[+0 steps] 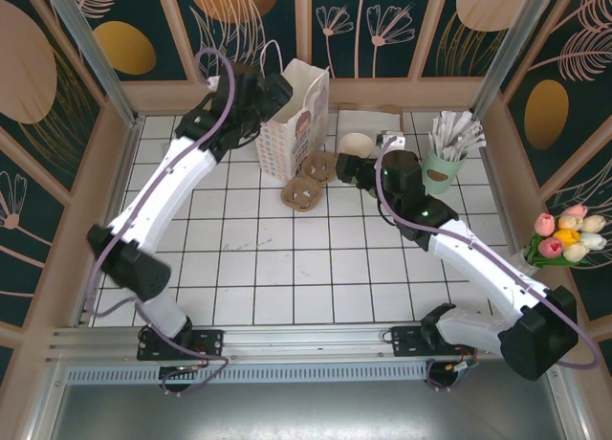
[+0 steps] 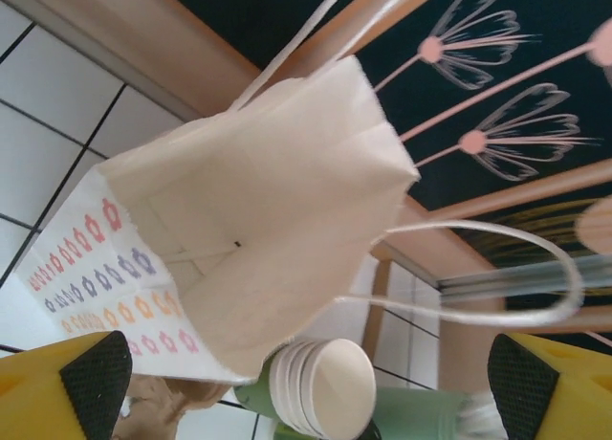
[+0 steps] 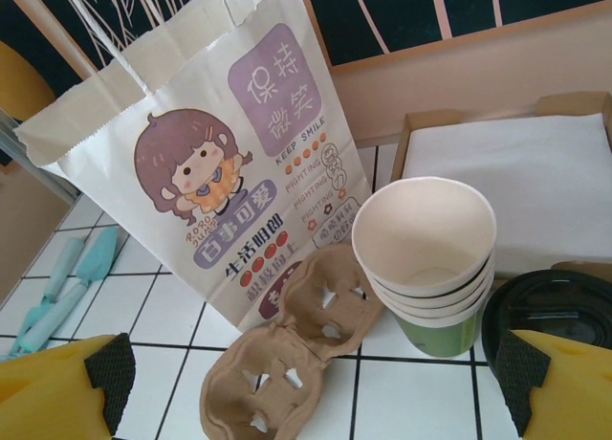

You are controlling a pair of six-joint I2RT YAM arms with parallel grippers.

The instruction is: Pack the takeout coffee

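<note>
The white paper bag (image 1: 296, 124) stands upright at the back of the table, its mouth open. My left gripper (image 1: 268, 91) hovers open just above and left of that mouth. In the left wrist view I look down into the bag (image 2: 277, 201), and nothing sits between the left gripper's (image 2: 308, 383) fingers. My right gripper (image 1: 352, 169) is open over the table, right of the bag (image 3: 201, 153). The right gripper (image 3: 316, 373) holds nothing. The takeout coffee's round black lid (image 3: 550, 301) shows at the right edge; the cup under it is hidden.
A stack of lidless green cups (image 3: 430, 258) stands right of the bag. A brown pulp cup carrier (image 3: 296, 354) leans against the bag's foot. Behind is a cardboard tray of white paper (image 3: 516, 182). A green holder of sachets (image 1: 442, 167) and tulips (image 1: 566, 237) stand at the right.
</note>
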